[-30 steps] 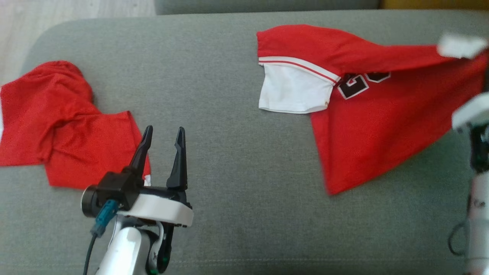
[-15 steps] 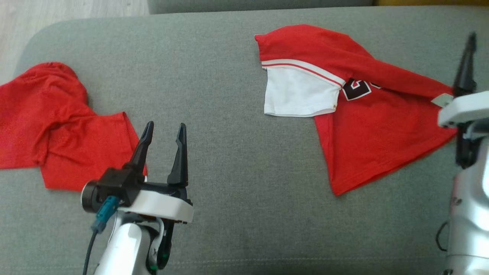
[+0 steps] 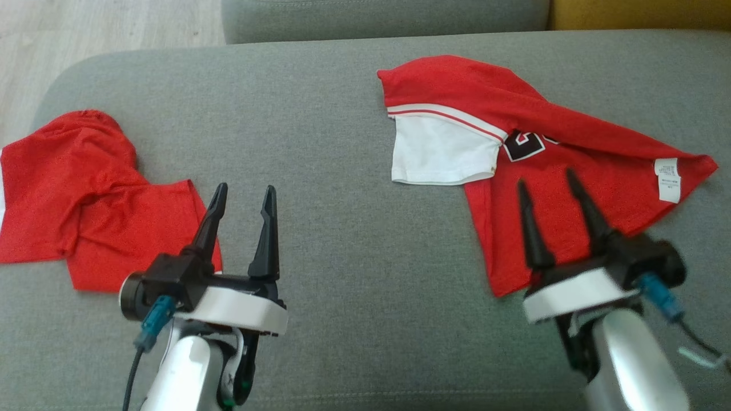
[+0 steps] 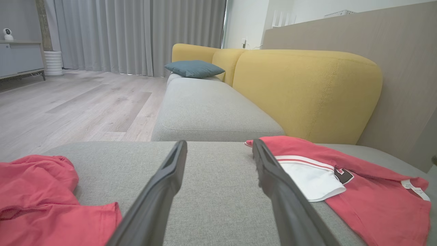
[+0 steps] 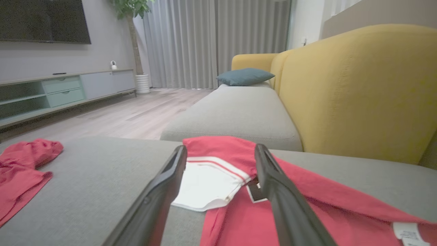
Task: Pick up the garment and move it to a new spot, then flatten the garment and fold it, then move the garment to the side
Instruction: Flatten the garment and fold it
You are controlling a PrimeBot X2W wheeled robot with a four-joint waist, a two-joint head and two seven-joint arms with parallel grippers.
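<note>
The garment [image 3: 622, 182] is a red jersey with a white sleeve [image 3: 440, 148] and a dark number. It lies crumpled on the right half of the grey sofa seat [image 3: 342, 228], its white label [image 3: 667, 180] facing up. My right gripper [image 3: 545, 177] is open above the jersey's near edge, holding nothing. The right wrist view has the garment [image 5: 324, 205] under and beyond the open right gripper [image 5: 221, 146]. My left gripper [image 3: 245, 187] is open and empty over bare cushion. The left wrist view places the garment [image 4: 375, 205] to the right of the left gripper [image 4: 219, 141].
A second red garment [image 3: 85, 194] lies bunched at the seat's left end, beside my left gripper. A yellow backrest [image 4: 307, 92] runs along the far side. Another grey cushion [image 4: 211, 109] with a blue pillow [image 4: 194, 68] continues beyond. Wooden floor [image 3: 85, 28] lies past the left edge.
My right gripper opened and let go of the jersey's right corner, which dropped onto the seat. The right arm then swung down and left to the jersey's near edge. The left arm stayed put.
</note>
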